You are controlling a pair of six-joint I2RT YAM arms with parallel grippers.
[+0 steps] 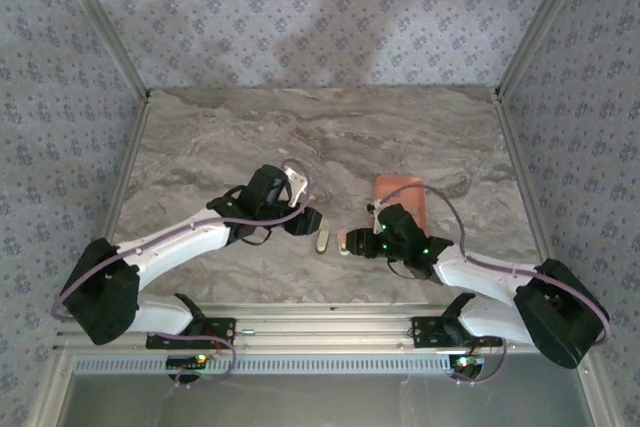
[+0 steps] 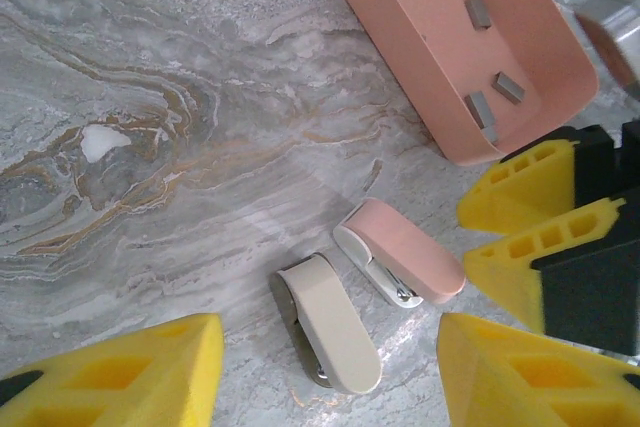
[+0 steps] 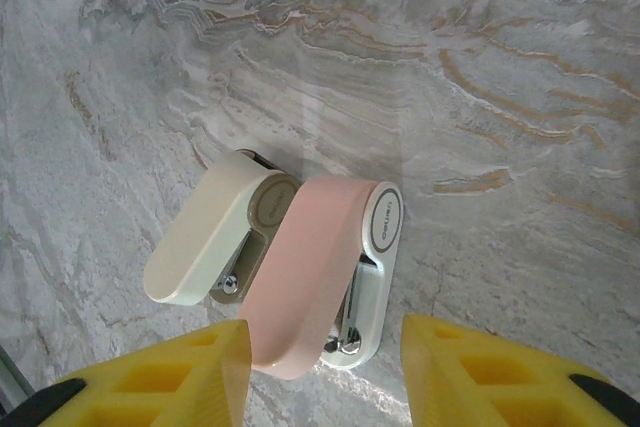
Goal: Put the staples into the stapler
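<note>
A: Tally by kind?
B: One cream stapler, one pink stapler: two total.
A: Remainder?
B: One salmon tray; four grey staples counted, possible fifth unclear.

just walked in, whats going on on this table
Two robot arms are set up to load a stapler. The left gripper and the right gripper both hang open over two small staplers lying side by side on the marble table: a cream stapler and a pink stapler. Neither is gripped. The staples lie loose in the salmon tray nearby, none picked up yet.
</note>
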